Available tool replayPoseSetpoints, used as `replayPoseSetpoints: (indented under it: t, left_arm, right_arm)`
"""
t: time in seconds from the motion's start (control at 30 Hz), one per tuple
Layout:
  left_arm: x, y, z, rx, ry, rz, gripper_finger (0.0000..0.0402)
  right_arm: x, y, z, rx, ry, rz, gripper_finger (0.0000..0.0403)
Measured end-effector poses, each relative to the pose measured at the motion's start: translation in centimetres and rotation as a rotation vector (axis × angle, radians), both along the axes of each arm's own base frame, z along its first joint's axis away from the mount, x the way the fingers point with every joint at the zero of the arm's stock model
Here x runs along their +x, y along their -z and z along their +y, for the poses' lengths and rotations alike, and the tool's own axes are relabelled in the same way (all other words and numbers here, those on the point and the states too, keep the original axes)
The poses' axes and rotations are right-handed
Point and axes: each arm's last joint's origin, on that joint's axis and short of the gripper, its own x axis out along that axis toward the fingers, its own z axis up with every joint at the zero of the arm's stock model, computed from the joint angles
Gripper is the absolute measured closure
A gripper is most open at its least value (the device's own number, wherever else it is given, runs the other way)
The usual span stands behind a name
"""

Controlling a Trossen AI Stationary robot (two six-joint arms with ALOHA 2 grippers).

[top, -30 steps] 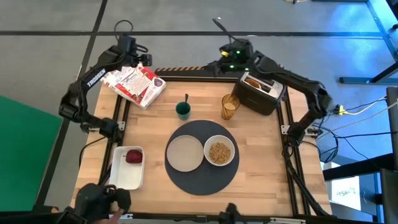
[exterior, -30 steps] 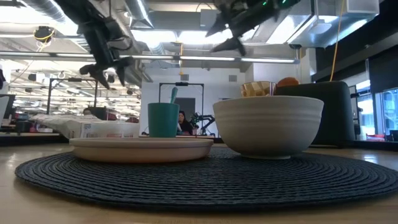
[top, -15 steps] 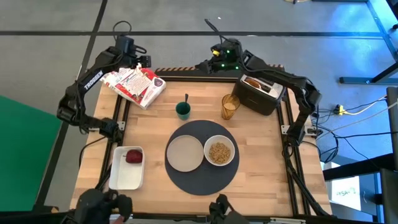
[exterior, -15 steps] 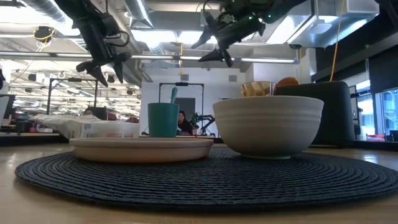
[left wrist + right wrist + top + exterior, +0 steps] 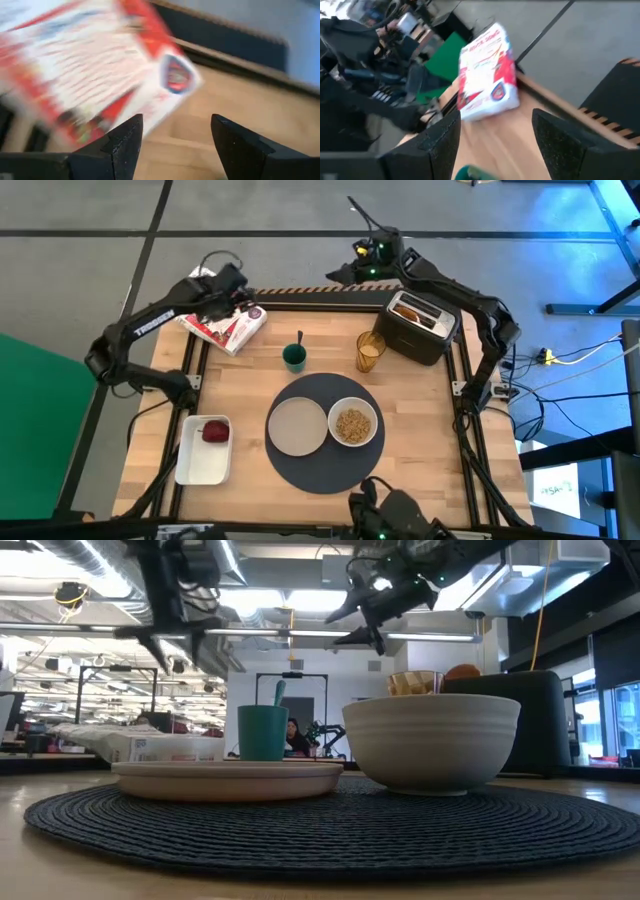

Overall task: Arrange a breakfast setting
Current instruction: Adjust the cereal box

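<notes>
The dark grey mat [image 5: 325, 465] lies at the table's middle and carries the beige plate [image 5: 297, 425] and the white bowl [image 5: 352, 425] of grains. The amber glass [image 5: 370, 350] and the green cup [image 5: 294, 357] stand beyond the mat. The red fruit [image 5: 214, 431] lies in the white tray [image 5: 200, 465]. The toasted round [image 5: 410, 310] sticks out of the black toaster [image 5: 425, 335]. My left gripper [image 5: 232, 283] is open above a red and white box [image 5: 90, 75]. My right gripper [image 5: 338, 276] is open and empty in the air at the far edge.
The red and white box [image 5: 225, 325] lies flat at the table's far left corner and also shows in the right wrist view [image 5: 487, 75]. The toaster fills the far right corner. Bare wood lies at the near right and between the tray and the box.
My left gripper has moved toward the near edge, and now hangs over the box's far end. My right gripper has swung slightly along the far edge and stays high and open. No object on the table has moved.
</notes>
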Motion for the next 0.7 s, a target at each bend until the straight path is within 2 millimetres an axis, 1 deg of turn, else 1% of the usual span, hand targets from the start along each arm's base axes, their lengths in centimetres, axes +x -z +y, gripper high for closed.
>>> replayPoseSetpoints:
  t: [0.1,0.2,0.27,0.33,0.5,0.6,0.7]
  left_arm:
    - [-0.5,-0.4,-2.2,-0.011,-0.183,-0.008,0.0173]
    - [-0.8,-0.3,-3.2,-0.005,-0.293,-0.004,0.0170]
    - [-1.0,0.5,-3.2,-0.011,-0.332,0.005,0.0166]
    - [-1.4,1.6,-2.9,-0.052,-0.376,0.000,0.0163]
    - [-3.0,4.5,-2.1,-0.161,-0.480,0.005,0.0163]
    - [-3.8,6.1,-1.6,-0.208,-0.513,-0.019,0.0163]
    - [-4.3,7.5,-0.8,-0.198,-0.511,-0.056,0.0163]
  right_arm:
    - [-0.3,0.3,0.0,0.023,-0.075,0.011,0.0169]
    - [-0.5,0.7,0.2,-0.017,-0.109,0.057,0.0169]
    - [-0.6,1.0,0.3,-0.054,-0.108,0.095,0.0169]
    - [-0.7,1.2,0.2,-0.095,-0.101,0.125,0.0169]
    - [-0.8,1.4,0.1,-0.174,-0.111,0.163,0.0169]
    - [-0.9,1.5,0.2,-0.189,-0.125,0.177,0.0169]
    - [-0.9,1.6,0.3,-0.199,-0.135,0.184,0.0169]
